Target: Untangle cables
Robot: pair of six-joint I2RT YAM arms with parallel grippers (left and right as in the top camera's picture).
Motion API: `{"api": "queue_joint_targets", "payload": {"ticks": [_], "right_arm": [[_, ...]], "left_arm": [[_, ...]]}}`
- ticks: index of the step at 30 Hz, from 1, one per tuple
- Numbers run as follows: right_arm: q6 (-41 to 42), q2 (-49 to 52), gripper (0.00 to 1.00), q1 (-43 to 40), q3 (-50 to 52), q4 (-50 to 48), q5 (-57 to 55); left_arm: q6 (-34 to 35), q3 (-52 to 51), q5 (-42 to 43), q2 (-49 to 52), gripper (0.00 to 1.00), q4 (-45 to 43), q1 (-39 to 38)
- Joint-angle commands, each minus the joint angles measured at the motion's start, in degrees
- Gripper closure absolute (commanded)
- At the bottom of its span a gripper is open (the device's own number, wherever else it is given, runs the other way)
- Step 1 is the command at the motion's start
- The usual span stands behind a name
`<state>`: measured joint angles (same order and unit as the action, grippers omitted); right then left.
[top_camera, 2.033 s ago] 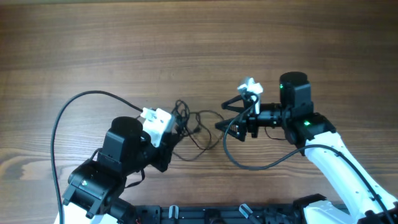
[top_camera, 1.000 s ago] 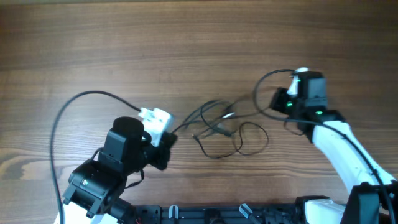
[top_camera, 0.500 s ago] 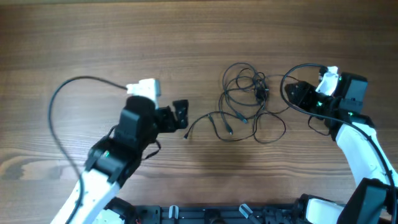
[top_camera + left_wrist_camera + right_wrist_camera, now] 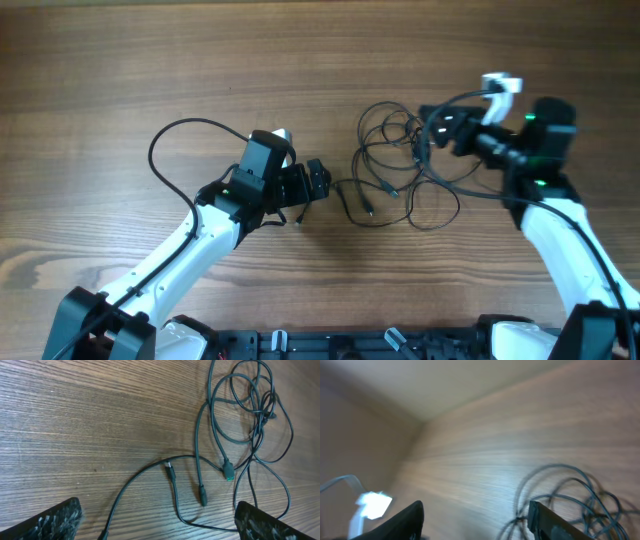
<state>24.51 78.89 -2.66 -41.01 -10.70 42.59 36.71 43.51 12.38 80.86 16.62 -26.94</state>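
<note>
Two open pincers flank thin black cables [image 4: 385, 165] heaped loosely on a wood-grain table [image 4: 120, 60].
Brown, finely streaked boards carry everything; the left pincer [image 4: 316, 184] is spread wide and holds nothing, with one strand lying on the table across its gap; the right pincer [image 4: 443, 130] is parted and empty, just beside the glossy round loops, whose loose ends carry small bar-shaped plugs [image 4: 227, 470], one of them green-tipped.

light: bright, even, diffuse on counter [image 4: 150, 60] | shadows: faint | overhead: right arm motion-blurred | left wrist: sharp | right wrist: motion blur, cables [image 4: 565, 495] ahead of right claw [image 4: 477, 525] smeared
</note>
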Motion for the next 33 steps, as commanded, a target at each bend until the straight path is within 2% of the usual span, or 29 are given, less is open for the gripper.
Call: {"api": "queue_joint_targets", "payload": {"ticks": [1,6,14,17,19,20,21,22,25,30,33], "right_arm": [[1.16,4.35,0.34,5.88,-0.26,1.11,-26.91],[-0.92,10.91,0.39,10.6,-0.28,-0.55,-41.94],[-3.69,20.96,0.47,14.08,-0.28,-4.0,-43.54],[-3.98,24.33,0.56,14.08,-0.39,-6.19,-44.06],[-3.98,26.75,0.68,14.12,-0.72,-6.43,-43.82],[-4.31,28.02,0.81,14.23,-0.94,-6.25,-43.28],[-5.7,28.81,0.92,14.45,-1.01,-6.45,-41.64],[-7.19,29.09,0.95,14.71,-1.01,-6.54,-39.15],[-9.44,27.1,0.95,15.13,-1.27,-5.95,-24.68],[-9.55,18.21,0.95,15.19,-1.29,-2.45,1.31],[-9.11,11.98,0.95,15.34,-1.29,-2.29,15.8]], "left_arm": [[1.51,0.44,1.4,0.26,0.0,-0.57,0.04],[1.51,0.44,1.55,0.26,0.0,-0.61,0.04],[1.53,0.44,1.55,0.26,0.0,-0.61,0.04],[1.53,0.44,1.55,0.26,0.0,-0.61,0.04],[1.53,0.44,1.55,0.26,0.0,-0.61,0.04],[1.51,0.44,1.55,0.26,0.0,-0.61,0.04],[1.42,0.44,1.55,0.26,0.0,-0.61,0.04],[0.79,0.44,1.55,0.24,0.0,-0.55,0.04],[-4.44,0.44,2.08,-1.03,0.0,-0.52,0.39],[-5.07,0.44,7.78,-9.14,0.0,-0.52,3.13],[-9.46,0.44,11.15,-13.49,0.0,-0.07,2.86]]}}
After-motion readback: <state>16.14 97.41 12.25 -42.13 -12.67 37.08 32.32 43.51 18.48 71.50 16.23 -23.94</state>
